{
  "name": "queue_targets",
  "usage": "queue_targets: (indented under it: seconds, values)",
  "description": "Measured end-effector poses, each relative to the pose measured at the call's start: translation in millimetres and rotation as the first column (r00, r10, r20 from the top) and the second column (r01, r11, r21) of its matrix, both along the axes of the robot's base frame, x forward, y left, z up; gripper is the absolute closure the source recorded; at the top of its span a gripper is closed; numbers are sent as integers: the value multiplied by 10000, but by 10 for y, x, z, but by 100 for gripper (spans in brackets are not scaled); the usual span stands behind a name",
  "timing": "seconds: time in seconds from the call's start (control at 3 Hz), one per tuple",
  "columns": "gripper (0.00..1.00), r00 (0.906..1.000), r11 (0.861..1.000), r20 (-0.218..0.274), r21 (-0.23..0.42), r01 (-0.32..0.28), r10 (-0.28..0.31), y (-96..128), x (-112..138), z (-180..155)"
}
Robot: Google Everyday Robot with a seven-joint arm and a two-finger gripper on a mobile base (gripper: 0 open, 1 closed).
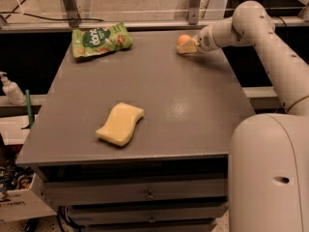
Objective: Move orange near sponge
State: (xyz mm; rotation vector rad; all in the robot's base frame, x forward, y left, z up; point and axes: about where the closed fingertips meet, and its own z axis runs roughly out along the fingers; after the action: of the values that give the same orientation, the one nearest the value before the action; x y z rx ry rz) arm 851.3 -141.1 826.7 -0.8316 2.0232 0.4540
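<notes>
The orange [183,38] is a small round fruit at the far right of the grey table [193,110]. My gripper [187,45] is right at it, reaching in from the right, and its pale tip covers the orange's lower front. I cannot tell whether it touches the orange. The sponge [120,124] is pale yellow with wavy sides and lies flat near the table's front left, far from the orange and the gripper.
A green snack bag [100,39] lies at the table's far left corner. A metal frame with a rail [145,13] runs behind the table. A white bottle [10,89] stands left of the table. My white base [270,173] stands at the front right.
</notes>
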Motion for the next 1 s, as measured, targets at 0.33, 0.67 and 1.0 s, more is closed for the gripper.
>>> queue_targets:
  seconds: [0.33,0.67,1.0]
  values:
    - [88,9974,9980,340,-96,-628,631,-33,-213,204]
    - [100,9756,9771,550,-211,-2119,2128,101,-592,356]
    - [100,9205,9198,277,-594,-3878,3898,212,-1114,297]
